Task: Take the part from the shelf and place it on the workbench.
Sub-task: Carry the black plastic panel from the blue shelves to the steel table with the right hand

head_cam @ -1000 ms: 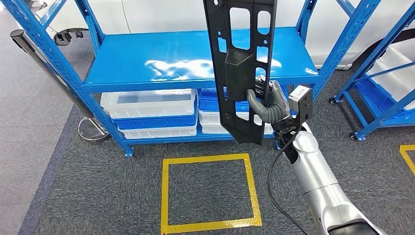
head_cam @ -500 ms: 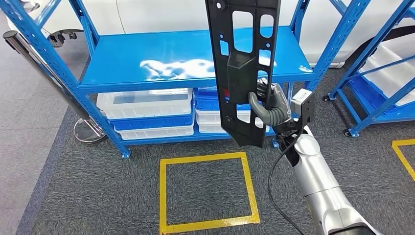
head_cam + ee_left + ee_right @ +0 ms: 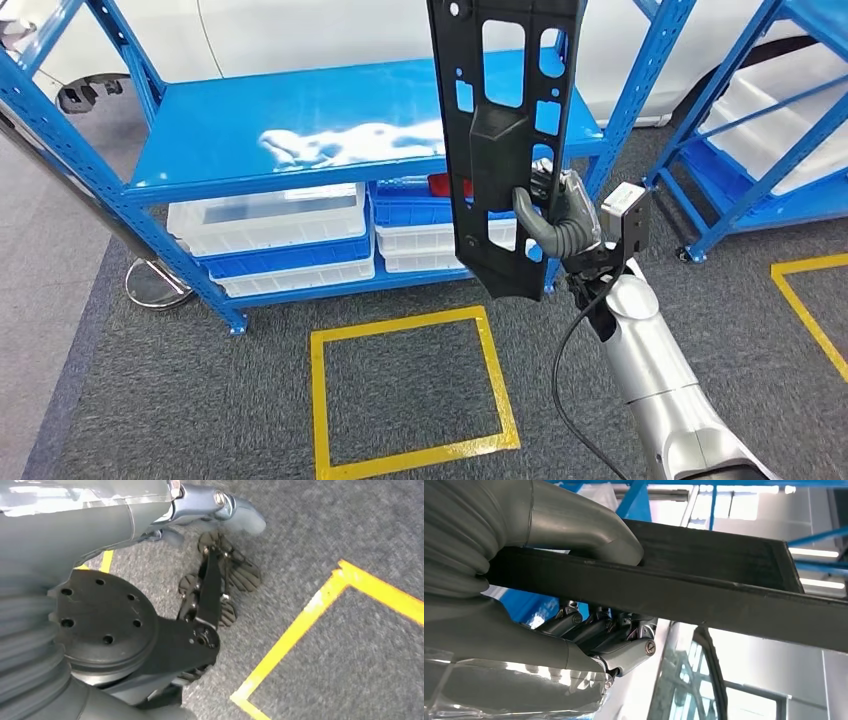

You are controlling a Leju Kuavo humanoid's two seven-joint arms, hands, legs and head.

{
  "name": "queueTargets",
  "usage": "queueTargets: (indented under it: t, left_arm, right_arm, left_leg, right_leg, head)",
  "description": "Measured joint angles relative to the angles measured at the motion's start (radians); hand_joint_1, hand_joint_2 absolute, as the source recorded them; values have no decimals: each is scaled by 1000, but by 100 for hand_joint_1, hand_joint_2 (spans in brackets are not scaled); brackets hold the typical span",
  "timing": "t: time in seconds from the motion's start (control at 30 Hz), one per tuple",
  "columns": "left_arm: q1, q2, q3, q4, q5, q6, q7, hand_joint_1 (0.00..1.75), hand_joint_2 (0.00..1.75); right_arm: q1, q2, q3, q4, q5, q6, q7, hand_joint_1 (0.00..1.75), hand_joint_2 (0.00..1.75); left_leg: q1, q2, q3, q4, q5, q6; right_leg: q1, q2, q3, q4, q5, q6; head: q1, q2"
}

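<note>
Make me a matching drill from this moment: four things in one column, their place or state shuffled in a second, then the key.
Things
1. black part
2. right robot hand
3. white and blue bins
4. yellow tape square

Places or states
A. stacked on the blue shelf's lower level
B. marked on the grey carpet in front of the shelf
C. held upright, off the shelf
D. thumb across the part's front face, gripping

Pairs: 1-C, 2-D, 3-A, 4-B
</note>
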Motion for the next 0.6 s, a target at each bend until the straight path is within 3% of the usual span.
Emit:
queueTargets:
  t: [0.07, 0.13, 0.23, 0.3, 0.33, 0.4, 0.47, 0.5, 0.57, 0.6]
  left_arm:
    - [-1, -1, 0, 0, 0, 0, 0, 0, 175]
    - [-2, -2, 0, 0, 1, 0, 0, 0, 175]
    - [-1, -3, 0, 0, 0, 0, -1, 0, 175]
    - [-1, -3, 0, 0, -1, 0, -1, 0, 175]
    - [-1, -4, 0, 0, -2, 0, -2, 0, 175]
    - [-2, -6, 0, 0, -3, -1, -4, 0, 175]
    - [-3, -6, 0, 0, -4, -2, -6, 0, 175]
    - [-4, -6, 0, 0, -4, -1, -6, 0, 175]
    - [-5, -7, 0, 0, -4, 0, -7, 0, 175]
    - [-5, -6, 0, 0, -4, 0, -7, 0, 175]
  right_arm:
    - [3, 2, -1, -1, 0, 1, 0, 143, 175]
    - [5, 1, -4, -2, -1, 3, 0, 143, 175]
    - [7, 2, -6, -2, -4, 4, -1, 143, 175]
    - [15, 2, -7, -2, -5, 4, 0, 143, 175]
    - [18, 2, -8, -2, -5, 4, 0, 143, 175]
    - [21, 2, -13, -3, -7, 3, 0, 143, 175]
    - [22, 2, -18, -6, -8, 4, -1, 143, 175]
    - [23, 1, -20, -8, -9, 5, -2, 143, 175]
    - [26, -2, -24, -9, -9, 9, -3, 143, 175]
    - [28, -3, -26, -10, -9, 10, -3, 143, 175]
  left_leg:
    - [0, 17, 5, -13, 5, 4]
    - [4, 40, 13, -33, 15, 11]
    - [1, 74, 17, -41, 19, 19]
    - [0, 95, 16, -39, 17, 21]
    - [0, 105, 15, -36, 15, 20]
    - [-1, 124, 15, -27, 7, 16]
    - [-6, 138, 14, -16, -3, 7]
    - [-9, 144, 14, -13, -6, 2]
    - [-10, 156, 16, -11, -10, -8]
    - [-8, 150, 16, -7, -17, -13]
  right_leg:
    - [-4, 16, -5, -5, 7, 14]
    - [0, -5, -17, 17, -10, 24]
    - [1, -55, -96, 184, -96, 33]
    - [0, -60, -134, 266, -116, 38]
    - [0, -64, -125, 251, -99, 39]
    - [1, -90, -57, 121, -40, 36]
    - [8, -119, -2, 13, -7, 23]
    - [11, -124, 5, -3, -6, 16]
    - [12, -105, 2, -3, -4, 3]
    - [9, -96, 2, -5, -1, -3]
  head:
    - [-2, 0]
    - [1, 0]
    - [7, 0]
    - [7, 0]
    - [7, 0]
    - [8, 0]
    - [6, 0]
    - [6, 0]
    - [5, 0]
    - [5, 0]
